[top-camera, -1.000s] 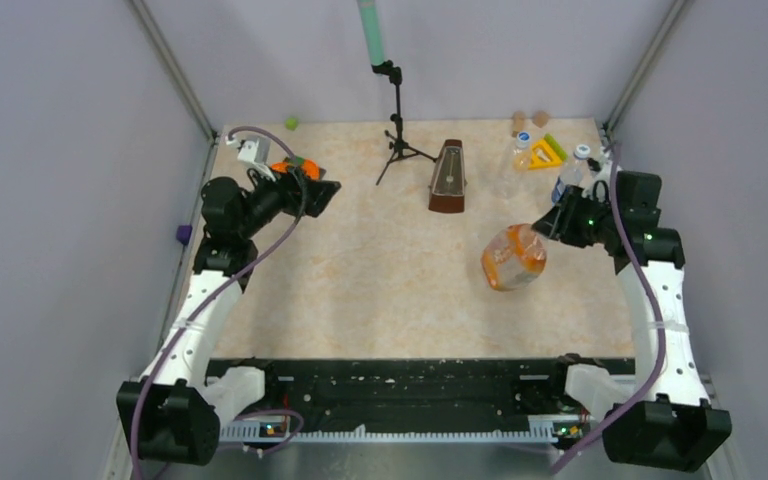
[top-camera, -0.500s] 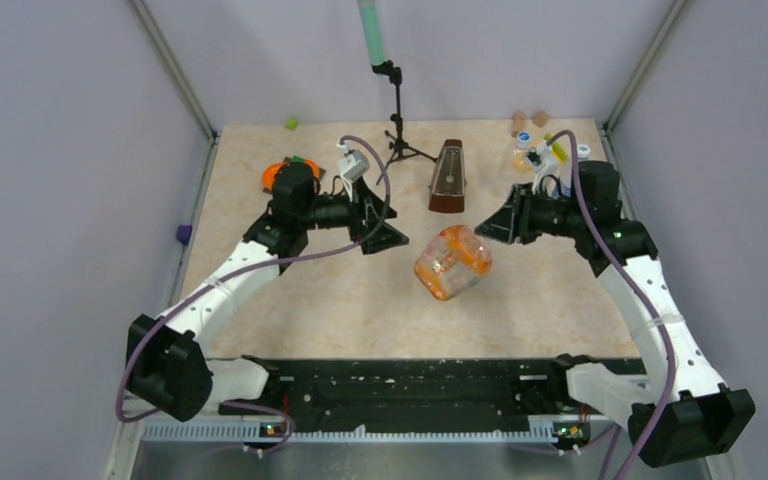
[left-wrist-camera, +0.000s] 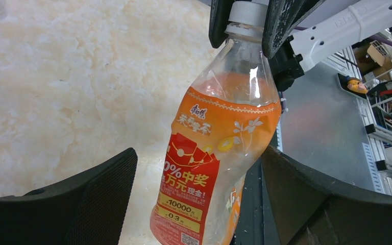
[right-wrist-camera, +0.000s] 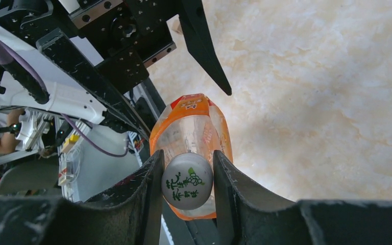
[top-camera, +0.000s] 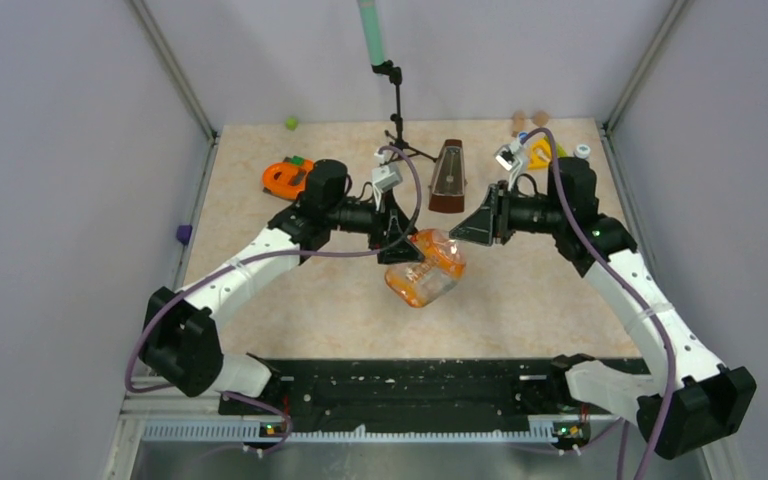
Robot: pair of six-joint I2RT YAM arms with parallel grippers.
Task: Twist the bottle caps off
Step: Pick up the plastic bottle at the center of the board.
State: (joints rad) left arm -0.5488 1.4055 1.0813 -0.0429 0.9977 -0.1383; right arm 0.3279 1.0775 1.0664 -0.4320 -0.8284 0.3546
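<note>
- The bottle (top-camera: 425, 268) hangs tilted above the middle of the table (top-camera: 300, 300), between the two pincers.
- The right pincer (right-wrist-camera: 186, 171) grips the cap (right-wrist-camera: 186, 184) on the bottle's top, one finger on each side.
- The left pincer (left-wrist-camera: 199, 153) straddles the bottle's lower part; one finger (left-wrist-camera: 97, 194) stands apart from it.
- The metronome (top-camera: 448, 177) stands behind the bottle.
- The stand (top-camera: 397, 140) is just left of the metronome, at the far edge.
- A small object (top-camera: 282, 178) lies far left, behind the left arm.
- Two blocks (top-camera: 528, 119) sit in the far right corner, with a triangle (top-camera: 542, 153) before them.
- A cube (top-camera: 290, 123) lies at the far left edge.
</note>
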